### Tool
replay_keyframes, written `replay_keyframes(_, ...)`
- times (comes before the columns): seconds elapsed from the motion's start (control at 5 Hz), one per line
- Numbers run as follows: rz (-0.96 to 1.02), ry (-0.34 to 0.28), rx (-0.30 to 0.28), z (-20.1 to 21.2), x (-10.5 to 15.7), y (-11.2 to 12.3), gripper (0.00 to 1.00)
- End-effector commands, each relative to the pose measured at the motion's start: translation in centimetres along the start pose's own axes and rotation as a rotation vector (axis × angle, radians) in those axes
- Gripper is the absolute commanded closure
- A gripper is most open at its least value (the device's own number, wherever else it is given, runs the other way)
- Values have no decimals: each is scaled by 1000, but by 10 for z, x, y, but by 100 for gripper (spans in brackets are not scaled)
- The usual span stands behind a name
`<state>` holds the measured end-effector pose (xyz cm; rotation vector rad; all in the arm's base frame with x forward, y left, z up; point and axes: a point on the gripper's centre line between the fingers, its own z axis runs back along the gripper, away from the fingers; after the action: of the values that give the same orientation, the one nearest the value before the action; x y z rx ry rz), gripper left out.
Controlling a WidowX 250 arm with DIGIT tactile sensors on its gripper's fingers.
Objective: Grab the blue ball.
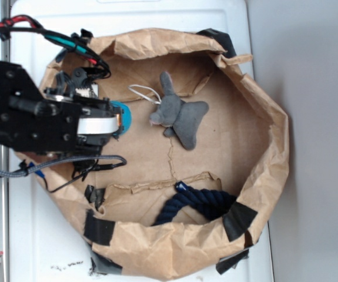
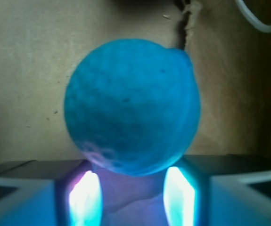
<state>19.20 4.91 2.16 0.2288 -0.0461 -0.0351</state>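
Note:
The blue ball, turquoise and finely dimpled, fills the middle of the wrist view. Its lower part sits between my two fingertips, and my gripper is shut on it, with both fingers glowing blue against its sides. In the exterior view the ball shows only as a blue crescent at the left of the brown paper bag's floor, poking out from under my gripper. The black arm hides the rest of it.
A grey plush toy with a white loop lies right of the ball. A thick dark navy rope lies at the bag's front. Crumpled paper walls with black tape ring the floor. A white cord loop is at the upper right.

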Motion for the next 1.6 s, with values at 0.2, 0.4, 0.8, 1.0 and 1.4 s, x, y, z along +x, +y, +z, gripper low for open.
replay_keyframes(0.2, 60, 36, -107, 44, 39, 4, 100)
replay_keyframes(0.4, 52, 66, -137, 57, 45, 11, 0)
replay_keyframes(0.8, 41, 77, -161, 66, 43, 22, 0)
replay_keyframes(1.0, 46, 83, -141, 58, 46, 18, 0)
replay_keyframes(1.4, 300, 213, -252, 70, 54, 11, 0)
